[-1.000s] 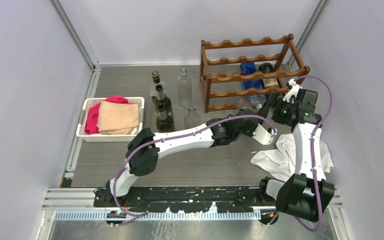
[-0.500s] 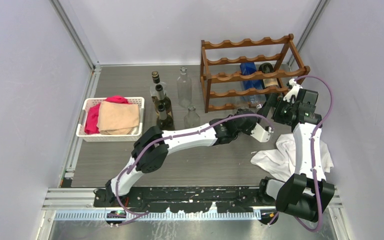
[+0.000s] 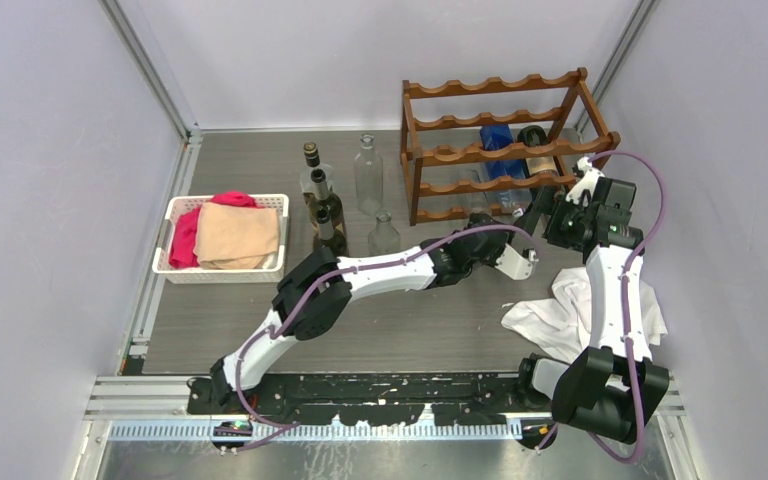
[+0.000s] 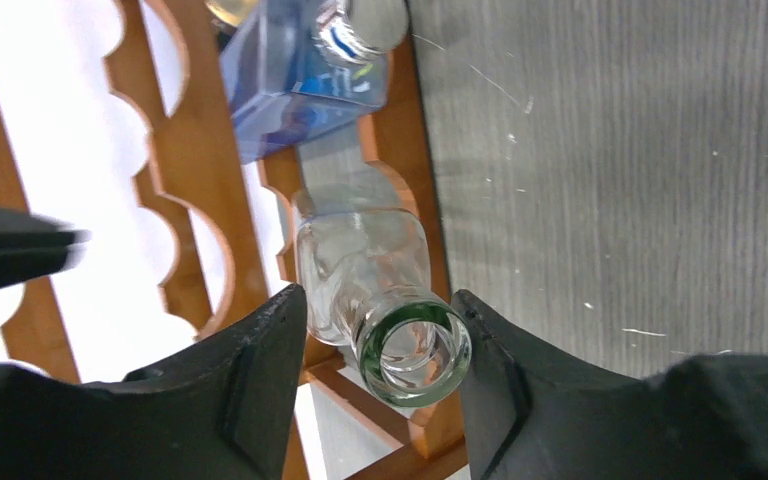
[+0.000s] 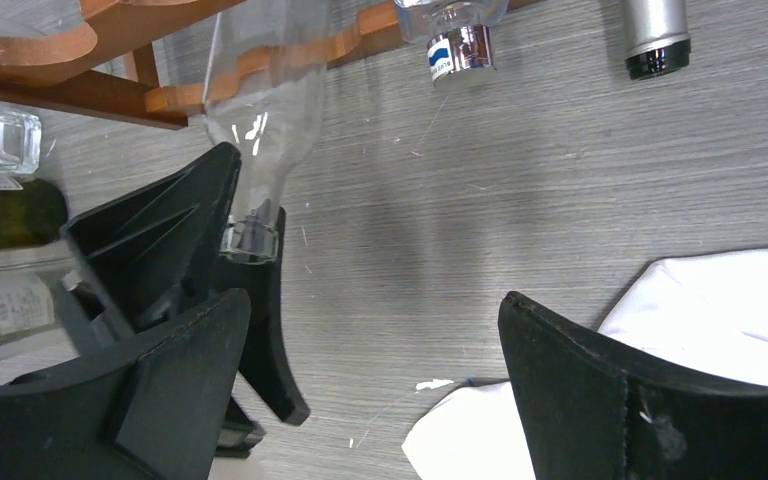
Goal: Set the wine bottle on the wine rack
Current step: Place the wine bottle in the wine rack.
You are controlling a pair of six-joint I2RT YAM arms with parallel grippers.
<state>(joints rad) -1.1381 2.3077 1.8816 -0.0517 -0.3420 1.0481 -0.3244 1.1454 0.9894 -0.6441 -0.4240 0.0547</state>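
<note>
The reddish-brown wine rack (image 3: 505,150) stands at the back right. A clear glass bottle (image 4: 360,250) lies in its bottom tier with the neck sticking out toward me; it also shows in the right wrist view (image 5: 270,110). My left gripper (image 4: 378,305) sits around the bottle's mouth with its jaws wider than the rim: the right finger is against the rim, the left finger stands apart from it. In the top view the left gripper (image 3: 495,228) is at the rack's front. My right gripper (image 5: 375,305) (image 3: 545,215) is wide open and empty over the table, just right of the left gripper.
A blue bottle (image 4: 300,90) and a dark bottle (image 3: 535,140) lie in the rack. Dark and clear bottles (image 3: 320,210) stand left of the rack. A white cloth (image 3: 560,310) lies under the right arm. A white basket (image 3: 175,270) with cloths sits at left.
My left arm's elbow has swung forward and its gripper has shifted a little left and toward the rack. The right arm has not moved.
</note>
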